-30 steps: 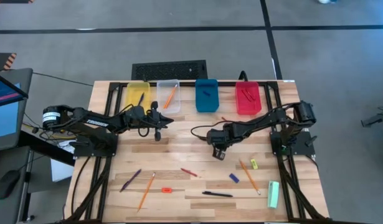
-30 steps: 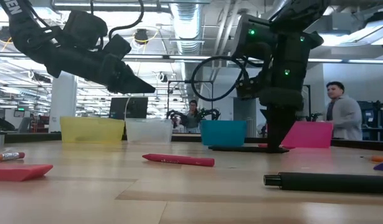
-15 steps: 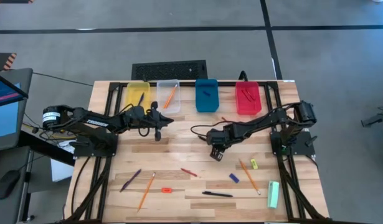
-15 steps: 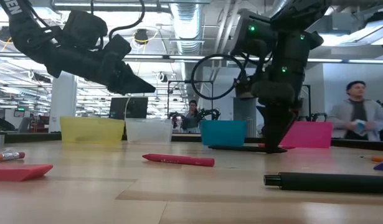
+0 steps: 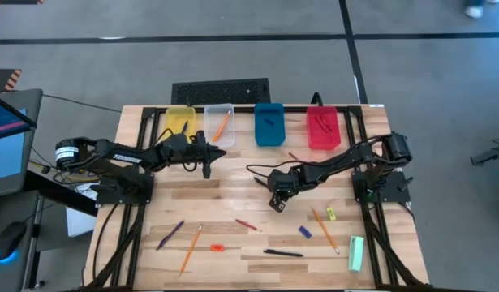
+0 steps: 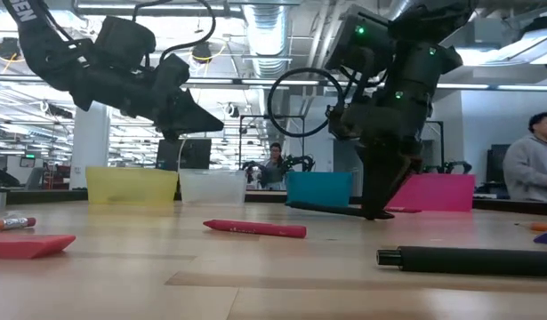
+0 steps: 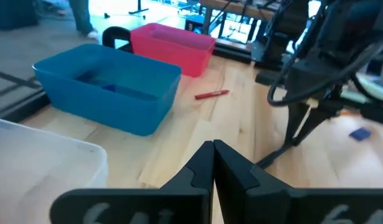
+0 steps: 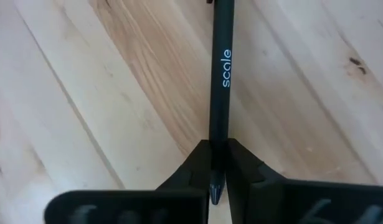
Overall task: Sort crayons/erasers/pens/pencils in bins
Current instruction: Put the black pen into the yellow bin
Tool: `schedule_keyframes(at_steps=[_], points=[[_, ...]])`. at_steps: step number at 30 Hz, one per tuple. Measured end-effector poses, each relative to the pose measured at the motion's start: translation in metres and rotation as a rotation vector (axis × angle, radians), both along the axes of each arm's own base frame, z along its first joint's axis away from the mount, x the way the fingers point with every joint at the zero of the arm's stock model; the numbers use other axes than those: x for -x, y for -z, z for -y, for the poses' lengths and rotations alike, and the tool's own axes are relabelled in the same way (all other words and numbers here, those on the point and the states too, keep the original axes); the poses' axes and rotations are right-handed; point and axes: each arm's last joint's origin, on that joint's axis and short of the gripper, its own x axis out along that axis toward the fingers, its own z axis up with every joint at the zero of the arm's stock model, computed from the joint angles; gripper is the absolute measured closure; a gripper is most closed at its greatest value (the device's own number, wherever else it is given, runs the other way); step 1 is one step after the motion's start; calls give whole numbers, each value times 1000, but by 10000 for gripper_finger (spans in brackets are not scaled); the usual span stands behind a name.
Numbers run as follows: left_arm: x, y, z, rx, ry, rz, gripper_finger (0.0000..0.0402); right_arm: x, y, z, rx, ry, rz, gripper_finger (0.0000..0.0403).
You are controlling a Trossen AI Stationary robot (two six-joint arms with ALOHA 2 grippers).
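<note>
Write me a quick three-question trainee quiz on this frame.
1. True or false: the right jaws are closed on a black pen.
2. Which bin holds the pencil? A yellow, B clear, C blue.
3. Fill in: the green bar lies on the ___ arm's side of the table.

Key: 1 true; 2 B; 3 right.
</note>
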Motion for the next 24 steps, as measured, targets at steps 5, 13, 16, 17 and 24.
schedule_keyframes(at_steps=[5,13,16,17,24], points=[[1,-1,-3,100,51,26,394,-5,-22,-5,35,59,165,378],[2,-3,-6,252,101,69,317,-26,-39,-6,82,158,533,369],[2,-5,-4,296,138,94,284,-31,-45,-2,131,182,620,369],[2,-7,-4,308,148,107,273,-33,-48,0,141,192,650,369],[-1,-22,-1,326,211,249,224,-41,-64,13,206,200,816,369]])
